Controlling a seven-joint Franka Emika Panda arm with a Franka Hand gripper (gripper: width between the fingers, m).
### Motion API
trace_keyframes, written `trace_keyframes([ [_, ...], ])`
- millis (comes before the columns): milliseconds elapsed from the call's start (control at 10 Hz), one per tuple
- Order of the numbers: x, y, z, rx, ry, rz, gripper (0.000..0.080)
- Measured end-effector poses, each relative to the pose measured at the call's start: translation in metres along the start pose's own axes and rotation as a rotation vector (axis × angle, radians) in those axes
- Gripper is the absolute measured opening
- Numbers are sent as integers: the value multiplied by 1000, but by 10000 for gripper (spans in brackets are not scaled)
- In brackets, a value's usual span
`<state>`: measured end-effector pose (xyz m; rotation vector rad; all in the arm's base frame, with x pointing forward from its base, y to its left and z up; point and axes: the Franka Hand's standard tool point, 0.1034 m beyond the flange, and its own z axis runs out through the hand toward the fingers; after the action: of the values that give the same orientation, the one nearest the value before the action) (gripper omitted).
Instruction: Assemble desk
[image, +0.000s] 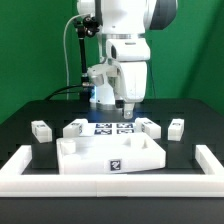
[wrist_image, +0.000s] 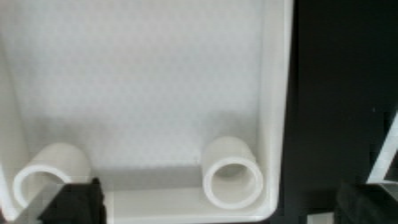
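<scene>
The desk tabletop (image: 100, 152) is a wide white tray with raised rims and a marker on its front wall; it lies mid-table. In the wrist view the tabletop (wrist_image: 151, 90) fills the left and middle of the frame, with two round leg sockets (wrist_image: 231, 176) near its rim. My gripper (image: 127, 104) hangs over the tabletop's far edge, open and empty; in the wrist view my gripper (wrist_image: 214, 206) has its dark fingers (wrist_image: 64, 204) standing either side of the socket end without touching. Several short white legs lie behind it: two at the exterior view's left (image: 40, 130), two at its right (image: 176, 127).
The marker board (image: 108, 127) lies flat behind the tabletop, under the gripper. A long low white wall (image: 110, 186) with turned-up ends runs along the front. The black table (image: 30, 145) shows around the parts, with a green backdrop behind.
</scene>
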<state>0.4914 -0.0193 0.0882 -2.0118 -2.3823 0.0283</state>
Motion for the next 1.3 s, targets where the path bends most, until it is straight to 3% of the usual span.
trace_keyframes([
  [400, -3, -3, 4, 7, 2, 12, 649],
  [500, -17, -12, 18, 21, 14, -103, 649],
  [700, -35, -23, 46, 34, 31, -84, 649],
  [1100, -54, -34, 71, 59, 53, -46, 649],
  [1300, -56, -36, 74, 66, 55, -37, 649],
])
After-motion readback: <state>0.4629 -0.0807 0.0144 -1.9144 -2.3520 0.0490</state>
